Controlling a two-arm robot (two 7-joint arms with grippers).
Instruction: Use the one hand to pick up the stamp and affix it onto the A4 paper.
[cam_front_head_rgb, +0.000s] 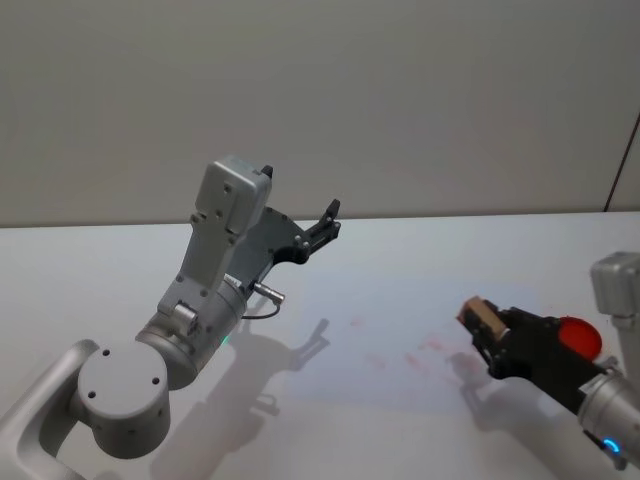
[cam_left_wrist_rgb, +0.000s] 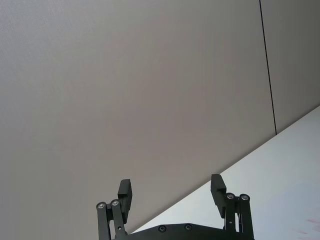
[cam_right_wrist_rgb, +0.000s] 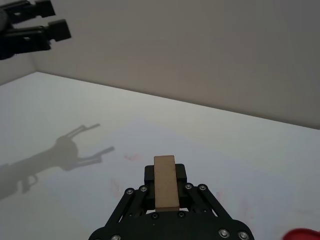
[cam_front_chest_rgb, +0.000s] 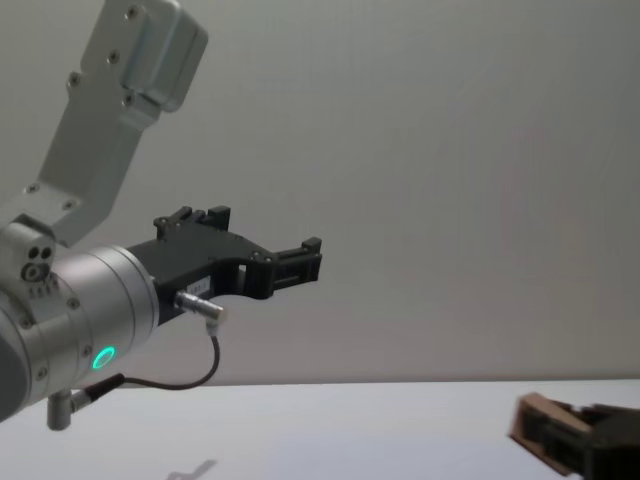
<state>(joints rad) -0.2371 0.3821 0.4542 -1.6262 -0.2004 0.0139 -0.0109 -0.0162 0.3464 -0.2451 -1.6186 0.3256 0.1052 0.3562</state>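
One stamp sits clamped in the right gripper above the faintly red-marked paper from the head, the left gripper idles raised with fingers spread wide, and a tilted descent could smear.

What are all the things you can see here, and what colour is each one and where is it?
stamp: one, brown wood, clamped in the right claw above the table's right side.
red round thing: one, red, behind the right claw; what it is I cannot tell.
red marks: a few faint smudges on the table, left of the stamp.
table: one, white, in front of a pale wall.
right claw: one, black, low on the right, shut on the stamp.
left claw: one, black, raised high on the left, open and holding nothing.
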